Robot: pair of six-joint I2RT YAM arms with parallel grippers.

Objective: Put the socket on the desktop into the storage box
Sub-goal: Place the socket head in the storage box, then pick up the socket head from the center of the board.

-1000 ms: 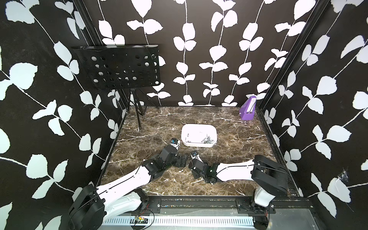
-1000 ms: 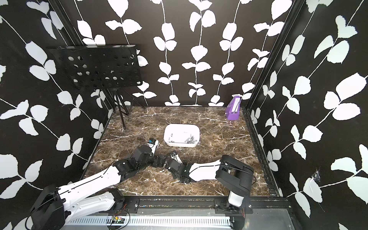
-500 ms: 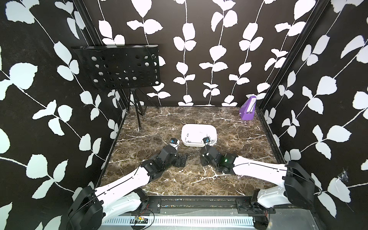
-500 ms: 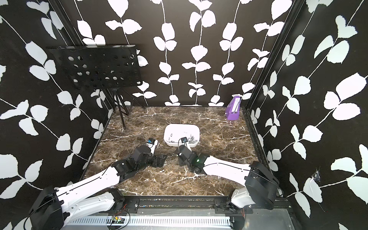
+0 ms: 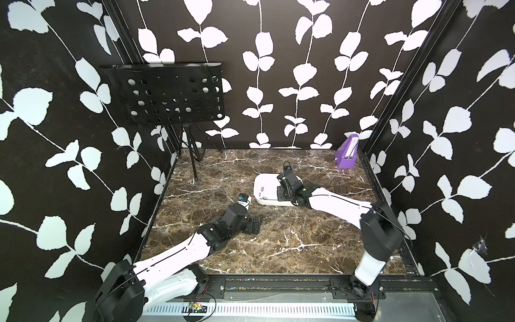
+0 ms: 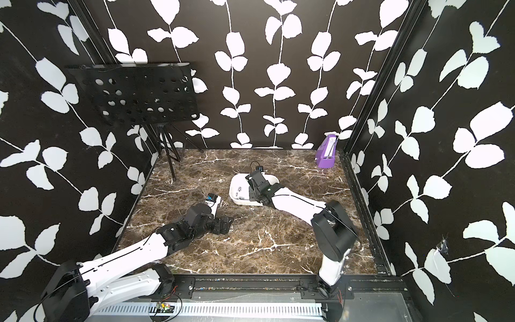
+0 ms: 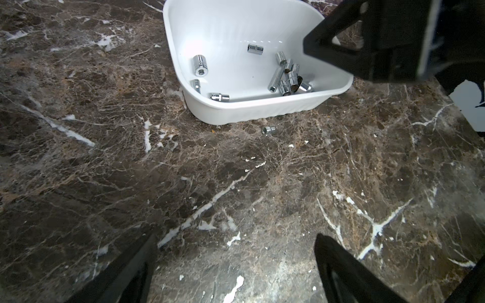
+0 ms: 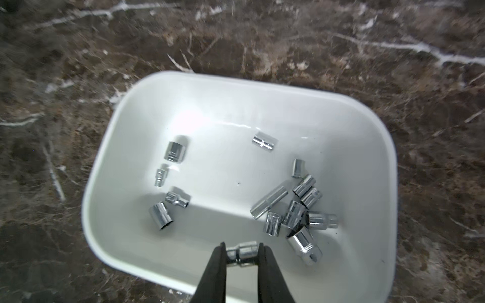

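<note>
**Counter** (image 5: 292, 251): dark brown marble pattern with white veins.

**Storage box** (image 5: 263, 185): white rounded-rectangle tub, standing towards the far middle of the counter. Its floor (image 8: 223, 162) carries a scatter of chrome sockets (image 8: 294, 216). Most are heaped at one end, four lie loose at the other, and one lies alone (image 8: 263, 141).

**Held socket** (image 8: 242, 254): small, chrome, lying crosswise. The right jaws pinch it at both ends, over the box and just inside one long wall. It is clear of the box floor.

**Loose socket** (image 7: 269, 129): small, chrome, on its side on the counter just beside the box's outer wall (image 7: 236, 107).

**Right arm** (image 5: 334, 203): stretched across to the box, with its wrist covering the box's right part in both top views.

**Left arm** (image 5: 181, 251): low over the counter, well short of the box. The left jaws are spread wide, with only bare marble between the fingers (image 7: 349, 275).

**Purple wedge-shaped box** (image 5: 347, 154): far right corner.

**Black perforated music stand** (image 5: 172, 94): far left corner.
</note>
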